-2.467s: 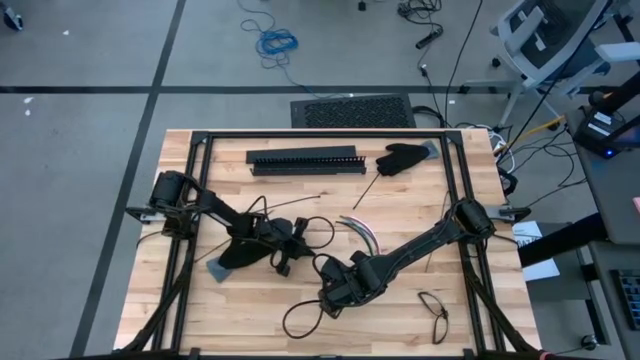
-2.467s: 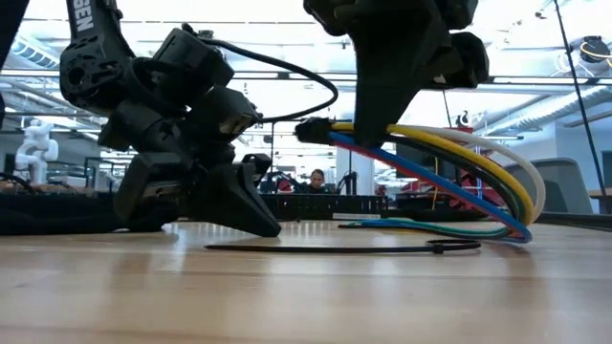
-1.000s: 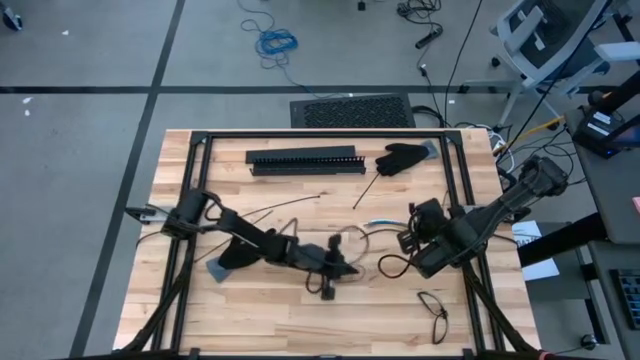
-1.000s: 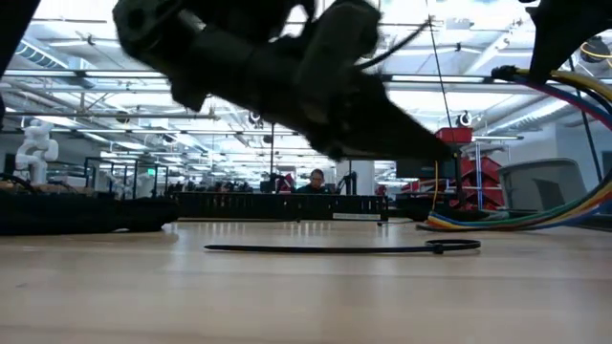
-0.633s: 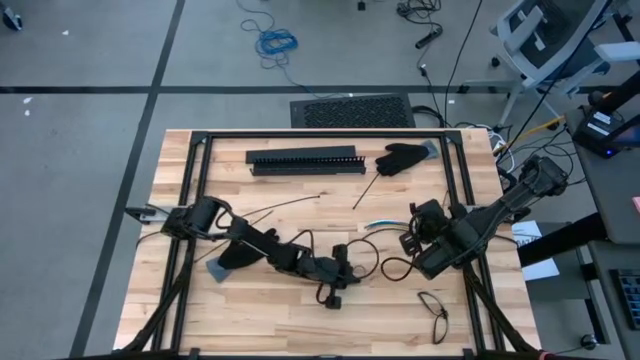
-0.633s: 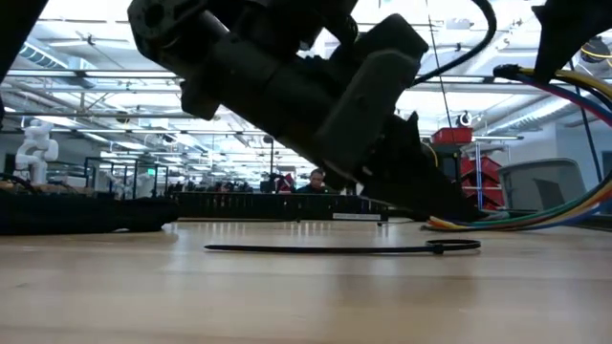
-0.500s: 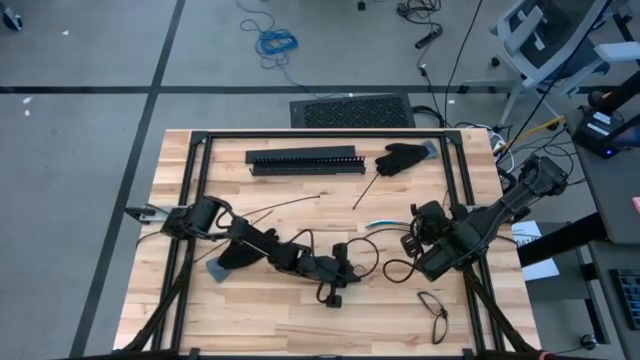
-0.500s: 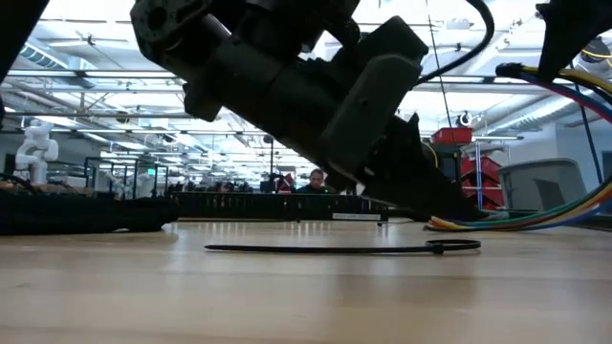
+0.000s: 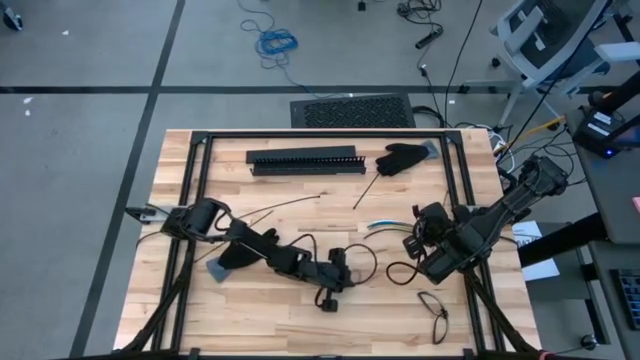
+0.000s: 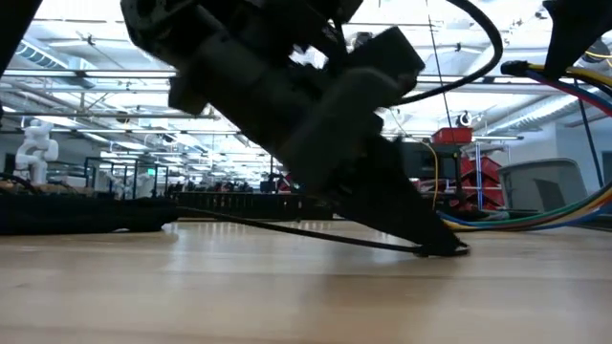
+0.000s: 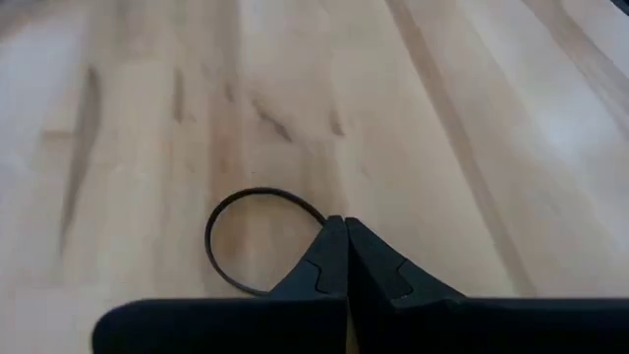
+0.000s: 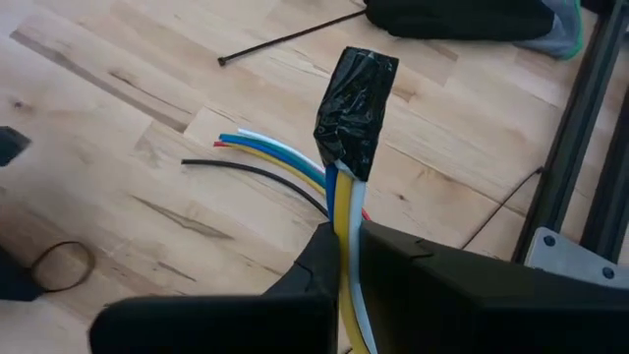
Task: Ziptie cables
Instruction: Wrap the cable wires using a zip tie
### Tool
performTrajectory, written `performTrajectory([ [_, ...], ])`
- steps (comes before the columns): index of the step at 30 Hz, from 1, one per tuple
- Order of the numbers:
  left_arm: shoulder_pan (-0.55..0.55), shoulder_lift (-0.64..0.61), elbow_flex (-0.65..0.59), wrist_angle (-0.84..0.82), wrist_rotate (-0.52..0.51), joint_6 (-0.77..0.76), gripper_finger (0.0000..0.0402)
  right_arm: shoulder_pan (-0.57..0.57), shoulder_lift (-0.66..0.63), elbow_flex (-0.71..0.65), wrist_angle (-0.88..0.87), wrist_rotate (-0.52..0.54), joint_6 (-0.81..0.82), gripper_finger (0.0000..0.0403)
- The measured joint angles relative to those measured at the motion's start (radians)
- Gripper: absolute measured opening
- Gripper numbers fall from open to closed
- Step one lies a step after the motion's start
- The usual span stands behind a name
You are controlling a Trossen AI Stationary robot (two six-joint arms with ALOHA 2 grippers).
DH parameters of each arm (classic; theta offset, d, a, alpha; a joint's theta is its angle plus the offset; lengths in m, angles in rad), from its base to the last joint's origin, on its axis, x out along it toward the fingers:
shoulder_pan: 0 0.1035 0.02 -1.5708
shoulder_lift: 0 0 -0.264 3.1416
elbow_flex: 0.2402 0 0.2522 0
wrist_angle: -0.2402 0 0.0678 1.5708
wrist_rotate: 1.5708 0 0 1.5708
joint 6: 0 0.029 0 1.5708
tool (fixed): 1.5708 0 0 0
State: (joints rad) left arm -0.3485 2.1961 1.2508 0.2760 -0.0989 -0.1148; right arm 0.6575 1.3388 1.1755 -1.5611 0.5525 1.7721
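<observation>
Left gripper [image 9: 324,297] low over the near middle of the wooden worktop [image 9: 300,325], arm stretched across from the left edge. Fingers [image 11: 334,258] pressed together; in the left wrist view a thin black zip tie [image 11: 231,231] curls in a loop from their tips, apparently pinched there. From the low view the same tie [image 10: 287,231] rises off the wood on one side, its other end under the gripper [image 10: 435,247] close to the surface.

Right gripper [image 9: 408,243] on the right half of the worktop, held above it. Fingers closed on the cables [image 12: 346,236]: a bundle of yellow, blue, white and red wires, bound at one end with a wrap of black tape [image 12: 356,98]. The bundle's loose ends [image 12: 260,149] fan out on the wood, a thin black wire among them. In the high view the cables [image 9: 385,226] lie right of centre, between the two grippers; a black loop [image 9: 360,262] curves near the left gripper.

At the far edge: a long black slotted bar [image 9: 305,161], beside it a black glove [image 9: 402,156]. Another straight zip tie [image 9: 366,189] lies near the glove. A small black cable loop [image 9: 433,310] sits by the near right corner.
</observation>
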Motion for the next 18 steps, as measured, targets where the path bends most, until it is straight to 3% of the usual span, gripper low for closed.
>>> performTrajectory([
  [4, -0.014, -0.04, -0.003, -0.111, 0.014, 0.084, 0.0, 0.0, 0.0, -0.002, -0.009, 0.003, 0.0, 0.0012],
  [11, -0.005, -0.136, -0.016, -0.363, 0.023, 0.411, 0.0, 0.015, 0.0, -0.069, -0.004, 0.007, 0.064, 0.0012],
  [18, 0.022, -0.191, -0.02, -0.529, 0.115, 0.447, 0.0, 0.063, 0.0, -0.113, 0.065, 0.007, 0.16, 0.0012],
])
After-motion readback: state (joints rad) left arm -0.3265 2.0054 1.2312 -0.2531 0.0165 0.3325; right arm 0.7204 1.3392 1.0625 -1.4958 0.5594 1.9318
